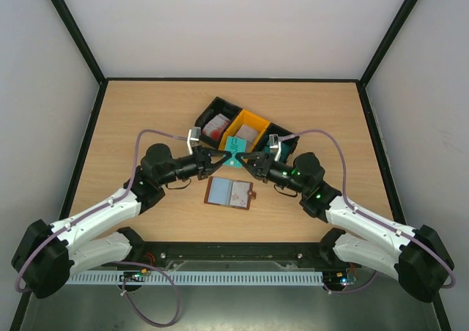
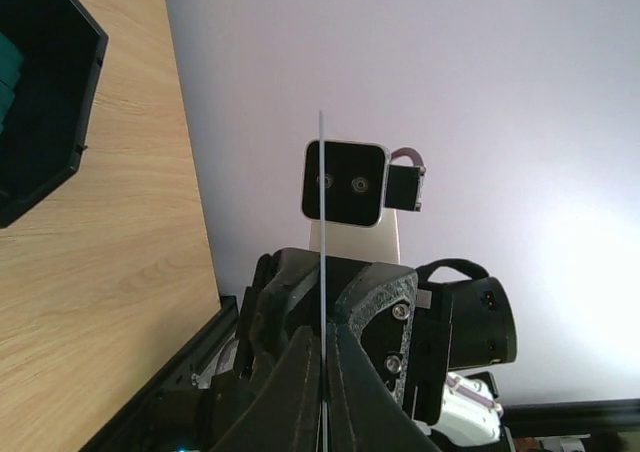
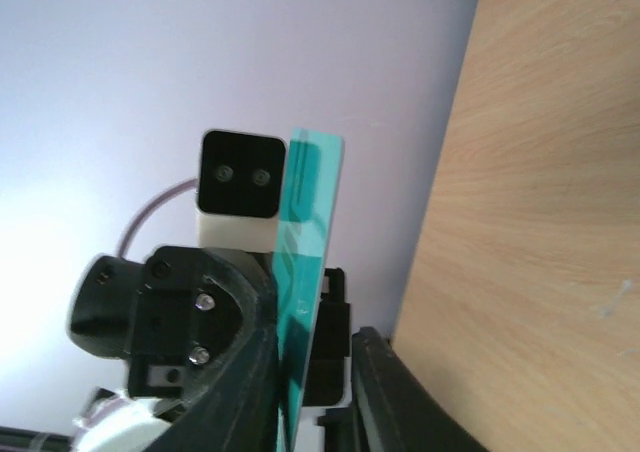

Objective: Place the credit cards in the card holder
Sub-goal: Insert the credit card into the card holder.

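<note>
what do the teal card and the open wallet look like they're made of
The teal card looks like thin rigid plastic: smooth with a sheen, and edge-on a straight hairline in the left wrist view. The wallet seems brown leather or imitation at its rim, with a matte pale grey-blue pocket inside, maybe fabric; too small to be sure.

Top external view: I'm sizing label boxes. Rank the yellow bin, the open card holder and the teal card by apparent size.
Largest: card holder and yellow bin, too alike to rank.
Smallest: teal card, even though it is held raised, nearer the camera.
</note>
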